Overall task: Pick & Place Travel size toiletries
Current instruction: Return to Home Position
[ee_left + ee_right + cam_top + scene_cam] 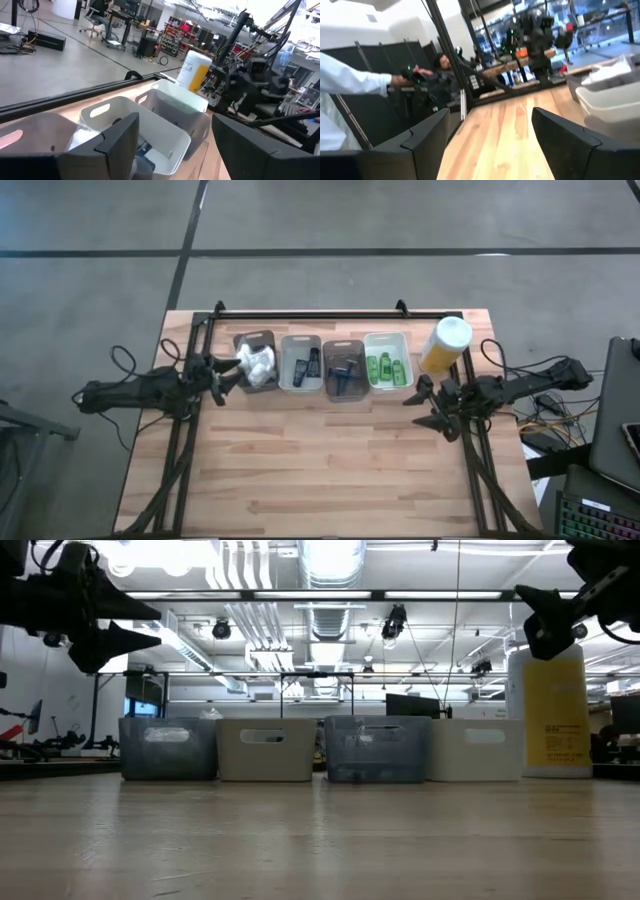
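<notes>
bottles (pixel 385 367), small and bright green, lie in one bin (pixel 387 337).

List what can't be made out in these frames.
1) Low view: contents of all four bins, hidden by their own walls.
2) High view: how many white bundles or blue razors; too small, piled together.
3) Left wrist view: the nearest bin's inside, partly covered by the open left tool.
4) Right wrist view: the bins beyond the open right tool, cut off by the edge.
5) Yellow canister label text: too small.
</notes>
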{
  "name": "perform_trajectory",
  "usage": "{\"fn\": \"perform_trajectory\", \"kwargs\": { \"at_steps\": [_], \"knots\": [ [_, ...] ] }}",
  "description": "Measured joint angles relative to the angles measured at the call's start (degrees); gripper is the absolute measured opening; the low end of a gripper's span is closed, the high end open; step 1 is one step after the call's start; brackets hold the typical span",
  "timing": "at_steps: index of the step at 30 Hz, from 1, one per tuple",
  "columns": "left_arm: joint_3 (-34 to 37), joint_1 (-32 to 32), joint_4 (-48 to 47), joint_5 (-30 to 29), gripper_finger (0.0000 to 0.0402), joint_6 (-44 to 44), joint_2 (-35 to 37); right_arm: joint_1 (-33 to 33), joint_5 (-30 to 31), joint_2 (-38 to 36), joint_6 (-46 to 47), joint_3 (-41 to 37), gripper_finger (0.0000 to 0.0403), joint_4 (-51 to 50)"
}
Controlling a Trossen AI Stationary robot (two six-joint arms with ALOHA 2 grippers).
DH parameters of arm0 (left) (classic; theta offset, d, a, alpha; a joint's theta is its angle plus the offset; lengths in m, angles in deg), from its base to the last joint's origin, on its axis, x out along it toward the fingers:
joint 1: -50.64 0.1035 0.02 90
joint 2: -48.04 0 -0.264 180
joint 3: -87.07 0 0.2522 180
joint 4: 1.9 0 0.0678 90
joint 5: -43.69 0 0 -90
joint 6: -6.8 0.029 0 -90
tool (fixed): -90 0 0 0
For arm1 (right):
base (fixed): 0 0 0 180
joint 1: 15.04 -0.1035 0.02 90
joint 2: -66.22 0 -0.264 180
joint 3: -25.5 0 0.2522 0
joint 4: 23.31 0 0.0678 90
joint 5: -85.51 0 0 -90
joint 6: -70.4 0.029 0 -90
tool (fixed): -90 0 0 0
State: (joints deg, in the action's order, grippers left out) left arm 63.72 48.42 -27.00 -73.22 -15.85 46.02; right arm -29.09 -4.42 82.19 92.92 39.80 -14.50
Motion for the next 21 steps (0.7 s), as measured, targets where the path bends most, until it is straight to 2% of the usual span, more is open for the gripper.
{"fn": "perform_trajectory", "kwargs": {
  "at_steps": [6, 9, 12, 15, 21],
  "knots": [
    [4.96, 0.04, 0.87, 0.28, 0.0255, -0.15, 1.95, 0.46, -0.04, -5.49, -0.01, 0.0, 0.0263, -1.34],
    [5.17, 0.2, 2.4, 0.4, 0.0255, 0.23, 1.03, 0.57, -0.03, -8.16, -0.01, 0.0, 0.0255, -1.44],
    [6.27, 0.24, 6.33, 0.34, 0.0255, 0.26, 1.94, 1.26, -0.04, -10.85, 0.0, 0.0, 0.0247, -1.41],
    [8.73, 0.25, 14.18, 0.33, 0.0255, 0.31, 1.93, 2.43, -0.07, -13.94, -0.01, 0.0, 0.0239, -1.47],
    [9.09, 0.62, 14.99, 0.39, 0.0255, 0.04, 1.93, 5.36, 0.0, -15.92, -0.01, 0.0, 0.0226, 0.34]
  ]
}}
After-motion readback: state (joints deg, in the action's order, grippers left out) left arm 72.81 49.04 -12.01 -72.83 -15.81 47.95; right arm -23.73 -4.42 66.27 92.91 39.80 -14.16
